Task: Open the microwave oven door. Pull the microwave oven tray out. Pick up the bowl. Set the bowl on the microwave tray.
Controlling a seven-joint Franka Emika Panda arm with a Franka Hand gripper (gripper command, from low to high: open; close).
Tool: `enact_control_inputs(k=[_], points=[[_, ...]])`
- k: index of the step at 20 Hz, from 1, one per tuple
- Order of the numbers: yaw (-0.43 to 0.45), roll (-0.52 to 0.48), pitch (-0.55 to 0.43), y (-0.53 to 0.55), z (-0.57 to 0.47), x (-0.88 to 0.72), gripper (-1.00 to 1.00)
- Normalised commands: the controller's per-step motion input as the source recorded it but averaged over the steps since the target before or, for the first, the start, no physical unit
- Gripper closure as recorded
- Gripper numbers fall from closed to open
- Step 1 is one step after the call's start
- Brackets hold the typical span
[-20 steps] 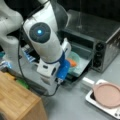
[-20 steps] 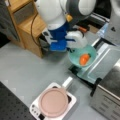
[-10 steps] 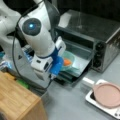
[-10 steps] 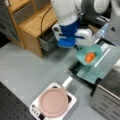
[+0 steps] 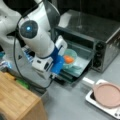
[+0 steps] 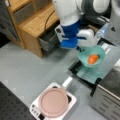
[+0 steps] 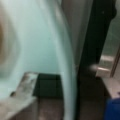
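Bowl (image 6: pixel 91 55) with orange item (image 6: pixel 93 59) shifted over tray (image 6: pixel 96 72).

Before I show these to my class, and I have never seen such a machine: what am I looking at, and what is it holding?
It is one white robot arm with a gripper at its end. Two pictures come from cameras off the arm; the third is a camera on its wrist, pressed close to the bowl.

The oven stands with its door folded down and its tray pulled out. The gripper holds the pale green bowl by the rim, over the tray; an orange thing lies in it. Nearby, a pink plate rests on a white electric cooktop. Wooden furniture stands beside.
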Motion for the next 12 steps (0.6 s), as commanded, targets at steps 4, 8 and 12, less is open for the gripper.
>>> enact_control_inputs(k=[4,8,12], points=[[-0.079,0.106,-0.176,0.28,-0.11,-0.19,1.00],[-0.087,0.065,-0.202,0.31,-0.14,-0.19,1.00],[-0.115,0.032,-0.218,0.30,-0.14,-0.20,1.00]])
